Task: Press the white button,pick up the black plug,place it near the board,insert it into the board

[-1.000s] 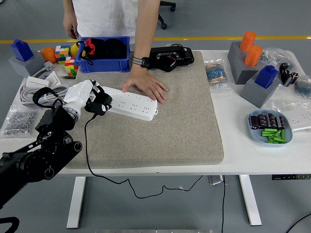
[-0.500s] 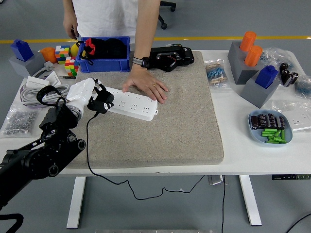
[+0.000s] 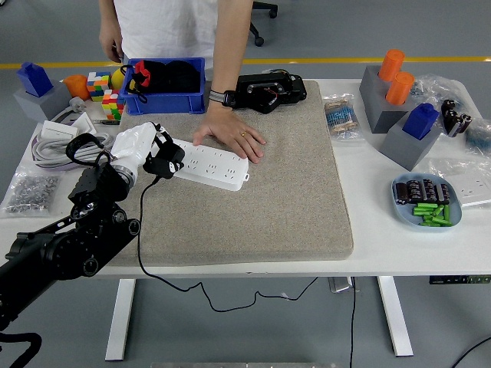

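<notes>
Fingers of the left hand (image 3: 146, 149) are closed around the black plug (image 3: 164, 162), which sits over the left end of the white board (image 3: 207, 164). A person's hand (image 3: 230, 134) presses the board on the mat (image 3: 261, 199).

I am seeing my white-shelled, black-fingered left hand (image 3: 146, 153) gripping a matte black plug (image 3: 164, 162) trailing a thin black cord (image 3: 141, 222). Just beside it, a glossy white plastic power strip (image 3: 207, 163) is lying on a speckled beige felt mat (image 3: 253, 192). Beyond my hand, a bright blue plastic bin (image 3: 163, 90) is holding black fabric, beside multicoloured chequered cubes (image 3: 98, 83).
</notes>
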Controlling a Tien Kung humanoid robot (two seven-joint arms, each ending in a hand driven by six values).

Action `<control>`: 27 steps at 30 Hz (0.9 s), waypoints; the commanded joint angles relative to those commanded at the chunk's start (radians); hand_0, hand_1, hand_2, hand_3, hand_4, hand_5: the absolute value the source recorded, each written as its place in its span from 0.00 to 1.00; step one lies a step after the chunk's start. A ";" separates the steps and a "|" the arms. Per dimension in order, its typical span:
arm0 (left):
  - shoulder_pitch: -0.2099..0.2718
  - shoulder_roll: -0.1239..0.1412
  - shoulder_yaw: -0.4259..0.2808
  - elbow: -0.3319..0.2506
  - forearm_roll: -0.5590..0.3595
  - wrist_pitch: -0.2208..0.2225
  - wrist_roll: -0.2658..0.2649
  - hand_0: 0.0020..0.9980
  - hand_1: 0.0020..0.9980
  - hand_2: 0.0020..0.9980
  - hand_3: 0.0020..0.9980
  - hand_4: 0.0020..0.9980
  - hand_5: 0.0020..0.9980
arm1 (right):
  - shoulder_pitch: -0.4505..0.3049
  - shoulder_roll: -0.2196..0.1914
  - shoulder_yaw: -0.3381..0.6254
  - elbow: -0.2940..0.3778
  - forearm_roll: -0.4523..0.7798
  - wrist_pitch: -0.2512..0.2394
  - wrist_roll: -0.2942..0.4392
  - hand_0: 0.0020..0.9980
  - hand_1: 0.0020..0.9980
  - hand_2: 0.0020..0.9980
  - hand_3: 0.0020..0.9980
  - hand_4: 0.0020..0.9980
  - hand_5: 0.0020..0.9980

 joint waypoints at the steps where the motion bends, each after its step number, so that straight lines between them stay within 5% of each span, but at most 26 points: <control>1: -0.004 -0.001 0.004 0.006 0.001 0.001 0.000 0.11 0.13 0.21 0.36 0.42 0.00 | 0.000 0.000 0.000 0.000 0.000 0.000 0.000 0.71 0.63 0.65 0.61 0.66 0.36; 27: -0.024 0.005 0.036 0.025 0.031 -0.022 0.035 0.11 0.13 0.20 0.36 0.42 0.00 | 0.000 -0.001 -0.001 0.001 0.000 0.000 0.001 0.71 0.63 0.65 0.61 0.66 0.36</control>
